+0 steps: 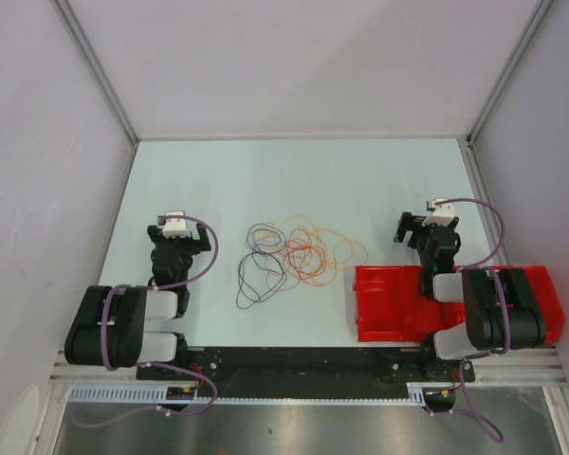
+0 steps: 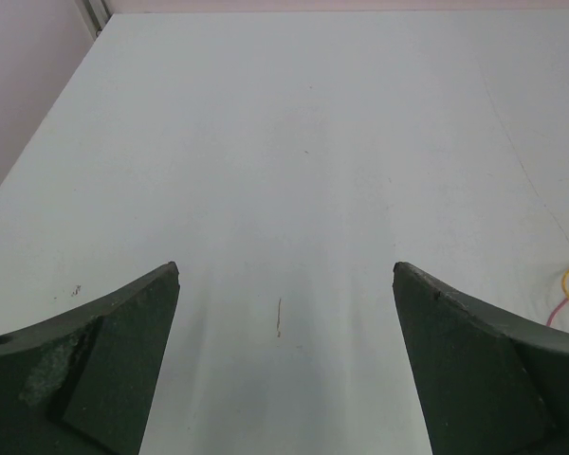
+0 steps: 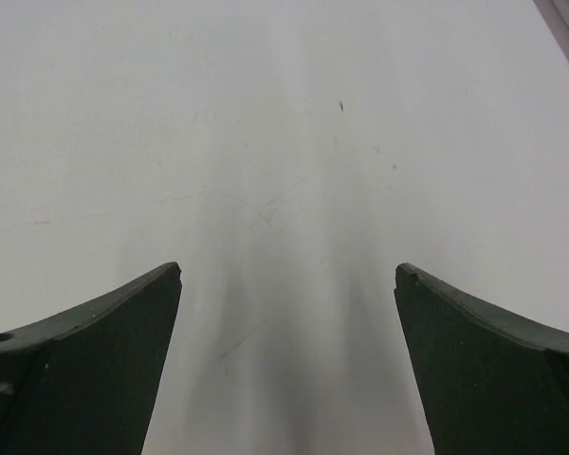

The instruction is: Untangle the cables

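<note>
Currently the cables (image 1: 294,254) lie in a loose tangle mid-worktop (image 1: 294,175), between the two arms and touched by neither. Dark purple-grey loops sit on the left; orange, red and yellow rings overlap on the right. The left tool (image 2: 284,275) is spread wide and empty over bare surface, with cable ends at the right edge of its wrist view. The right tool (image 3: 287,275) is likewise spread and empty, with a red tray (image 1: 389,303) under its arm

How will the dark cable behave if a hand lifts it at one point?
The dark cable is thread-thin and lies in loose curls, so it will probably hang limp. It seems to cross the orange cables, so lifting it likely drags those along. It looks very light and might slip out.
</note>
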`<state>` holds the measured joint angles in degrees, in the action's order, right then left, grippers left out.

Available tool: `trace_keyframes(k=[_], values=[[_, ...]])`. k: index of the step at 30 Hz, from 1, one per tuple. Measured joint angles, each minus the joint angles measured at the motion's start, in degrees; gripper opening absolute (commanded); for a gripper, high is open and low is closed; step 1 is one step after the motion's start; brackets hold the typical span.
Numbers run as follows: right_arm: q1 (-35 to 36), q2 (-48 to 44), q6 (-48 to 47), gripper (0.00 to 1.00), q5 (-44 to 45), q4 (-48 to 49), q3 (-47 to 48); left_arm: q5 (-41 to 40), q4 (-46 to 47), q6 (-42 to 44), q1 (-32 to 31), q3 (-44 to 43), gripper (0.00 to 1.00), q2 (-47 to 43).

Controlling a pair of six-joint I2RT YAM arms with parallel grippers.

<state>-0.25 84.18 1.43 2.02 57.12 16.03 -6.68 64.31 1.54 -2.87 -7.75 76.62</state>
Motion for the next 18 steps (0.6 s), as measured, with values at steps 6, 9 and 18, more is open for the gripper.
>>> trace_keyframes(k=[6,9,18], values=[[6.29,-13.03,0.55,1.00,6.23,-19.71,8.11,0.00,0.33,0.02,0.00,-0.04,1.00,0.00],[6.03,-23.63,7.41,1.00,3.80,-29.62,13.22,0.02,0.33,0.02,0.00,-0.09,1.00,0.00],[8.15,-30.53,22.82,0.97,-6.47,-55.91,25.22,0.09,0.33,0.02,0.00,-0.13,1.00,0.00]])
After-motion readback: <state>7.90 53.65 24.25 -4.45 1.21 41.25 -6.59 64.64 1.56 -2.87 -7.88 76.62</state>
